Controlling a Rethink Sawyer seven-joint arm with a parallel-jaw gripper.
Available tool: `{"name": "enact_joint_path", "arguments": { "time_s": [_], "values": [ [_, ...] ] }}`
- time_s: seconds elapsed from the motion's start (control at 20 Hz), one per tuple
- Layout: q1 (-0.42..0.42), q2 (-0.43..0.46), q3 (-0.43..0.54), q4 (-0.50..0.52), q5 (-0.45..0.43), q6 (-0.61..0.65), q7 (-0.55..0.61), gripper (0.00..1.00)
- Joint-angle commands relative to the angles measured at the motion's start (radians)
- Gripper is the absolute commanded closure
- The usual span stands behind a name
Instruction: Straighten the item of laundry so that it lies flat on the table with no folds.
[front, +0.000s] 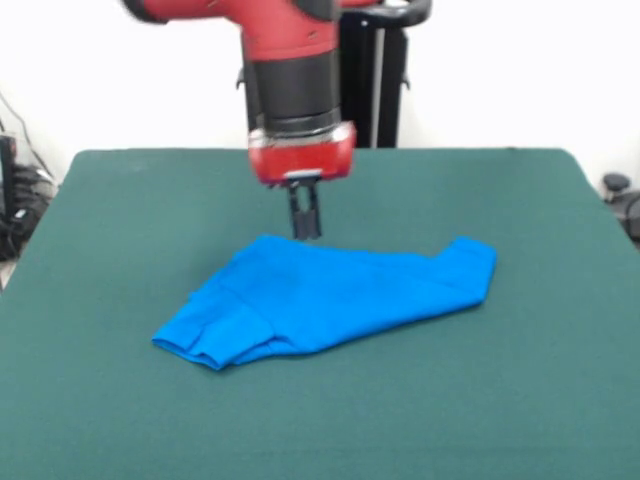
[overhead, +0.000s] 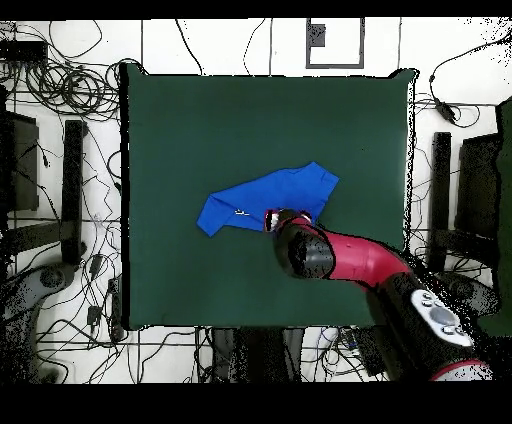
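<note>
The item of laundry is a bright blue T-shirt (front: 330, 295) lying crumpled and folded over in the middle of the dark green table (front: 120, 220), plain side up. One bunched end points to the front left and a sleeve to the right. My gripper (front: 306, 232) hangs straight down from the red arm, its two black fingers close together, with the tips at the shirt's far edge. No cloth is pinched between them. In the overhead view the shirt (overhead: 270, 195) lies mid-table (overhead: 180, 120), and the arm's head covers the gripper at the shirt's near edge.
The red and black arm (overhead: 350, 258) reaches in across the table from the lower right of the overhead view. Cables and stands (overhead: 70, 190) lie on the floor around the table. A black pedestal (front: 372, 70) stands behind the far edge.
</note>
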Motion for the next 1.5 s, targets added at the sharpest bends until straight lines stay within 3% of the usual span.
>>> {"name": "enact_joint_path", "arguments": {
  "time_s": [0.05,0.15,0.2,1.1,1.35,1.5],
  "values": [
    [-0.194,0.245,0.189,0.051,-0.069,-0.137,0.068,1.00],
    [-0.185,0.241,0.179,0.053,-0.090,-0.161,0.084,1.00],
    [-0.191,0.246,0.183,0.055,-0.094,-0.164,0.097,0.00],
    [-0.208,0.251,0.192,0.073,-0.079,-0.147,0.113,0.00],
    [-0.226,0.176,0.206,0.104,-0.050,-0.062,0.098,0.00],
    [-0.223,0.176,0.201,0.105,-0.051,-0.069,0.099,0.00]
  ]
}}
